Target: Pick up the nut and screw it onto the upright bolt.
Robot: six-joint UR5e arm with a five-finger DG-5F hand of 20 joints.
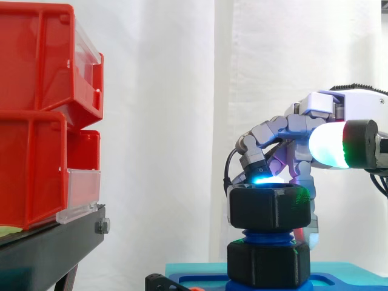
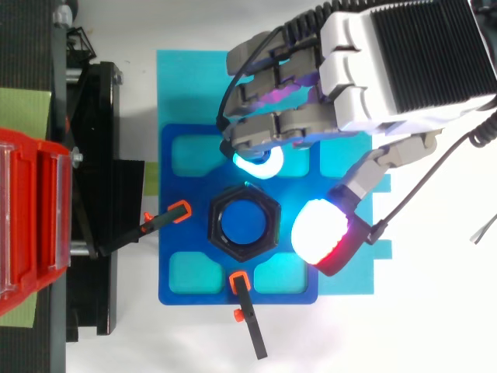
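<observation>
Turning the nut (image 2: 244, 251) further down the upright bolt (image 2: 244, 221), whose top it sits on level, likely needs a true pinch first: the hand's (image 2: 373, 78) fingers (image 2: 260, 165) curl at its 12 o'clock rim, thumb (image 2: 318, 231) apart at 3 o'clock, clamping nothing.

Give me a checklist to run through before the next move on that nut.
1. Upper nut sitting on the blue bolt: ok, above a lower nut.
2. Upper nut level: ok in the side view.
3. Hand at the upper nut: ok.
4. Grip on the upper nut: none.
5. Orange-tipped clamps on the blue base: ok.
</observation>
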